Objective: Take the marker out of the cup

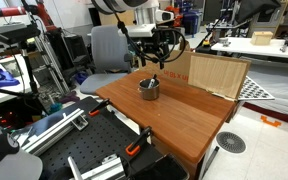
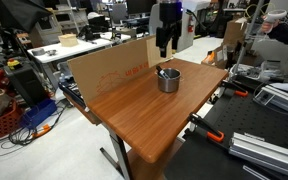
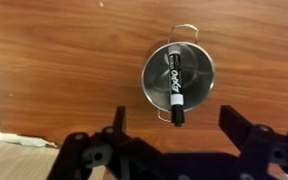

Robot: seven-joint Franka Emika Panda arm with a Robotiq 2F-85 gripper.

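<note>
The cup [image 3: 191, 65] is a small silver metal cup standing on the wooden table [image 1: 184, 115]; it shows in both exterior views [image 1: 149, 89] [image 2: 168, 80]. The marker [image 3: 174, 85] is black with a white band and lies slanted in the cup, its dark end sticking out over the rim. It shows as a thin stick in the exterior views [image 1: 152, 80] [image 2: 162, 71]. My gripper [image 3: 174, 125] is open and empty, held well above the cup, with its fingers apart on either side of the marker's end. It also shows in the exterior views [image 1: 154, 45] [image 2: 165, 40].
A cardboard panel [image 1: 216, 75] stands upright along one table edge, close to the cup; it also shows in an exterior view [image 2: 109, 70]. Clamps and metal rails [image 1: 94, 160] sit next to the table. Chairs and benches stand further off.
</note>
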